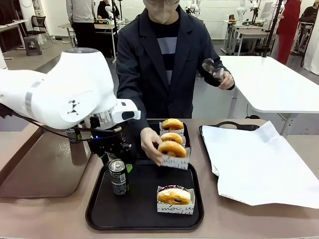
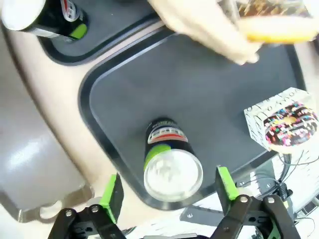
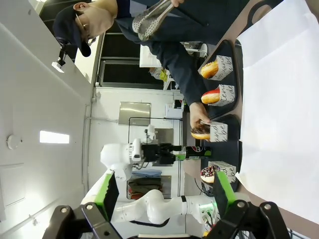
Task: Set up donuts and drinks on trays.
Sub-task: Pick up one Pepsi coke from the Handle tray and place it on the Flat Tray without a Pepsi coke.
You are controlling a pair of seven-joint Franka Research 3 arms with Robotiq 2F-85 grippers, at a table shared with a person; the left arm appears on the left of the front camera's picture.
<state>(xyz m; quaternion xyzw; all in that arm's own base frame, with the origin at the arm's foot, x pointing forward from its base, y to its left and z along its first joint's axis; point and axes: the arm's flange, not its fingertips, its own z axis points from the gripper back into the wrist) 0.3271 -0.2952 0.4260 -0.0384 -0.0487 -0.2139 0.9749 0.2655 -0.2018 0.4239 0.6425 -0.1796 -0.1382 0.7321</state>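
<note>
Can position: drink can (image 1: 118, 177) stands upright in the near black tray (image 1: 144, 219), at that tray's left side; its long axis is vertical, silver top up.
Left gripper: left gripper (image 2: 169, 191) hangs just above the can with fingers spread wide, one green pad on each side of the silver top — not touching it, so nothing is gripped.
Key relation: in the left wrist view the can (image 2: 169, 162) lies straight ahead between the fingers, its axis running along their line; the left arm is plainly the nearer one to it.
Right gripper: right gripper (image 3: 162, 194) is well apart from the near tray, fingers open with nothing between them.
Donuts by the near tray: one boxed donut (image 1: 174, 196) with a dark top sits at the tray's right front; the person's hand (image 1: 152, 144) holds another boxed donut (image 1: 173, 152) over the tray's far edge.
Far tray: second black tray (image 1: 187, 130), just beyond the near one, carries two more donuts; a second can (image 2: 50, 17) stands at its corner in the left wrist view.
Person's other hand: raised well above the near tray, holding tongs (image 1: 212, 68).
Judgement: the can looks placed — next the left arm likely needs only to lift straight up, clear of the top.
</note>
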